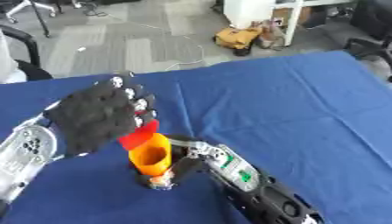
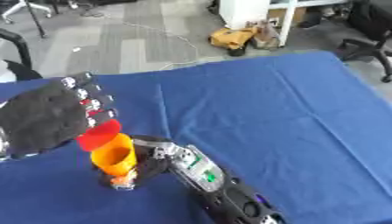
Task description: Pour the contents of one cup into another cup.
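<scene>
Orange cup (image 1: pixel 152 158): upright above the blue-covered table (image 1: pixel 306 113), near its front edge, mouth open upward; right hand (image 1: pixel 177 162) curled round its lower part. Red cup (image 1: pixel 138 137): tipped over the orange cup's rim, touching it, held by left hand (image 1: pixel 96 114), fingers curled round it, back of hand facing the camera.

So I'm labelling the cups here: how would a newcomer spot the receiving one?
Start at the blue table and go to its near left part, where both hands meet. The orange cup is upright above the table there, held by the right hand. The red cup is tipped over its rim in the left hand.
</scene>
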You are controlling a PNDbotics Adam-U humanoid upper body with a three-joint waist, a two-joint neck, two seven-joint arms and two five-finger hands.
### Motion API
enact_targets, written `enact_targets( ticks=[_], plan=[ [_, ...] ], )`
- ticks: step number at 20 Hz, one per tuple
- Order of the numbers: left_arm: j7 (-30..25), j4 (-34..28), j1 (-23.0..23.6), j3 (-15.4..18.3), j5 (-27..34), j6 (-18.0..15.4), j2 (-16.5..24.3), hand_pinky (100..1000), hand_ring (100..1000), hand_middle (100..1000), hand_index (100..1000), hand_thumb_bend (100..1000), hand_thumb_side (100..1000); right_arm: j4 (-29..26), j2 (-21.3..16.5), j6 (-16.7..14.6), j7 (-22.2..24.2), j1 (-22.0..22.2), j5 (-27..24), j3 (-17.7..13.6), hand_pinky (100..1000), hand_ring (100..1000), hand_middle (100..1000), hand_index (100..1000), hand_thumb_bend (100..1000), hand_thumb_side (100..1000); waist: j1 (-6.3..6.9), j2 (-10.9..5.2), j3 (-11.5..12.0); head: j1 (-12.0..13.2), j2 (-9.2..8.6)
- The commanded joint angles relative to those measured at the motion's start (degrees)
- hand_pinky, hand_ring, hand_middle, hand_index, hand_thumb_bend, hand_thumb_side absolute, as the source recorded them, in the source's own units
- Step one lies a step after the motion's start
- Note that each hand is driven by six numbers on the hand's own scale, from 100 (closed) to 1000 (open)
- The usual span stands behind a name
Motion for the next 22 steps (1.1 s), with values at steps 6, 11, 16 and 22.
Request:
enact_targets(
  ticks=[6, 11, 16, 22],
  plan=[
    [0.41, -0.08, -0.75, 0.98, -0.16, 0.61, 0.53, 501, 215, 229, 577, 283, 100, -0.31, -0.81, -0.3, -0.13, -0.78, 0.12, -0.75, 507, 562, 456, 484, 100, 100, 0.04, -1.12, 0.06, -0.07, -0.04],
    [0.19, -0.93, -0.8, 2.21, 0.88, 2.01, 0.88, 503, 215, 229, 577, 280, 100, 2.34, -2.0, -5.0, -4.07, -0.91, 7.0, -2.87, 538, 662, 500, 499, 100, 100, 0.07, -1.22, -0.06, -0.21, -0.25],
    [-0.29, -1.84, -0.67, 2.88, 2.07, 2.89, 1.01, 502, 214, 229, 577, 277, 100, 8.46, -2.9, -13.24, -12.73, -1.35, 18.4, -6.49, 606, 755, 574, 518, 100, 100, 0.08, -1.35, -0.2, -0.27, -0.46],
    [-0.73, -1.8, -0.38, 3.15, 2.72, 3.25, 1.25, 502, 214, 229, 577, 271, 100, 13.62, -2.8, -20.27, -23.51, -1.28, 30.21, -9.13, 781, 857, 714, 594, 100, 100, 0.13, -1.37, -0.35, -0.13, -0.58]
  ],
)
